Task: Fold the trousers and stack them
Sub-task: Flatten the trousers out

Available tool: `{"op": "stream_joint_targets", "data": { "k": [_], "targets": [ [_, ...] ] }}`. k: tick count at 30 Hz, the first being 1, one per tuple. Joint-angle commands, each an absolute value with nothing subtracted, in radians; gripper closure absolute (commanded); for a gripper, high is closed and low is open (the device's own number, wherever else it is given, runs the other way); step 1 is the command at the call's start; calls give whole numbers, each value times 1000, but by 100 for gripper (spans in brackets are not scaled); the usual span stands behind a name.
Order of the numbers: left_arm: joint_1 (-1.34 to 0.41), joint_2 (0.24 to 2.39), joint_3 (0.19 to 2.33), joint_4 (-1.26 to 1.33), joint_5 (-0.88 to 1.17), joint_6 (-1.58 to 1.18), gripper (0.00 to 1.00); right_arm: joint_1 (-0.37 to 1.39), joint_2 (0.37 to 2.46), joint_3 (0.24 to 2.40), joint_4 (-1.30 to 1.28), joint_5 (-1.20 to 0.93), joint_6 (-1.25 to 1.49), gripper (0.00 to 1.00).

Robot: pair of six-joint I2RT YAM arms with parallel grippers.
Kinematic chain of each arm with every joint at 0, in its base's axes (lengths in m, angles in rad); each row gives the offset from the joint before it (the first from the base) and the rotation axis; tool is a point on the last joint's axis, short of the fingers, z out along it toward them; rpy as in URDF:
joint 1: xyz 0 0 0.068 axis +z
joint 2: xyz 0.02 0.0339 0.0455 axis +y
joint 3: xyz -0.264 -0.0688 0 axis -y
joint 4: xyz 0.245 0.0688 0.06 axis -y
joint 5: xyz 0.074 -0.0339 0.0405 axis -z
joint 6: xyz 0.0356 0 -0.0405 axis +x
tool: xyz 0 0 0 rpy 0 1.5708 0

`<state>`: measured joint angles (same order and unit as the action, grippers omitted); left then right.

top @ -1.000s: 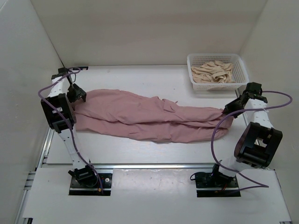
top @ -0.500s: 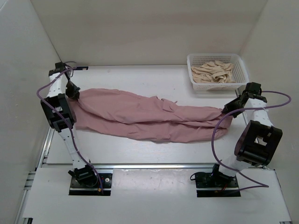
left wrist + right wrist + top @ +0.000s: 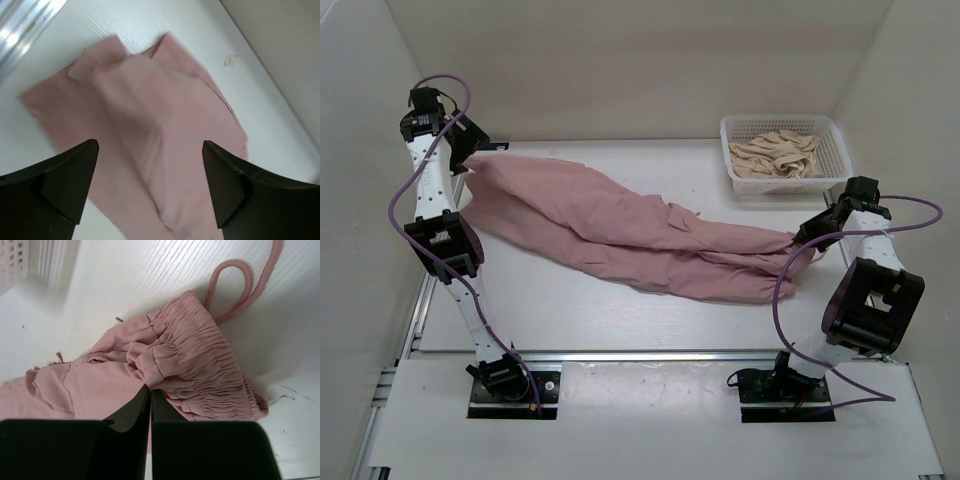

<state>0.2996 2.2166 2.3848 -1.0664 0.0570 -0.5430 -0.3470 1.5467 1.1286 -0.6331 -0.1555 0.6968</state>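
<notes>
The left arm [image 3: 428, 195] stands tall, its wrist raised over the far left end of the trousers [image 3: 620, 225] and the left gripper [image 3: 150, 147] spread wide above them, while the right arm [image 3: 870, 290] folds low, the right gripper [image 3: 150, 390] pinched closed on their right end.

Dusty-pink trousers [image 3: 620, 225] are lying wrinkled and stretched out lengthwise across the desk [image 3: 570, 310], slanting from the far left corner, where the broad end is spreading, down to a gathered end [image 3: 200, 370] at the right.
</notes>
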Motion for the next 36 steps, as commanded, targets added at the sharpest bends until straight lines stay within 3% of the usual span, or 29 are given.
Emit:
{"op": "stream_joint_targets", "data": {
  "k": [1,8,10,11,12,15,23,25,27,28,30,36],
  "targets": [
    [307,2209,2361,-1068,97,-545,1,-353,1551,1140,-630,-135,696,100],
    [307,2133,2187,-1077,29,-522,1,-353,1542,1140,-640,-126,687,98],
    [307,2089,2075,-1049,-21,-522,2,-353,1520,1140,-650,-115,687,71],
    [307,2068,2033,-1037,-21,-522,2,-353,1510,1140,-650,-104,687,52],
    [307,2036,1992,-1028,-32,-522,2,-353,1478,1140,-660,-78,687,24],
    [327,2014,1846,-1000,-32,-522,0,-353,1408,1131,-679,-19,696,8],
    [316,2140,1733,-939,18,-554,0,-353,1117,970,-759,34,706,6],
    [316,2169,1723,-923,31,-554,5,-353,1056,883,-800,6,706,6],
    [307,2178,1723,-897,31,-554,23,-353,985,816,-815,-43,718,6],
    [307,2190,1733,-897,31,-563,55,-353,962,751,-824,-63,730,6],
    [307,2203,1761,-897,31,-563,90,-353,914,694,-824,-109,752,7],
    [307,2145,1760,-897,29,-572,90,-353,966,629,-743,-133,752,17]
  ]
}}
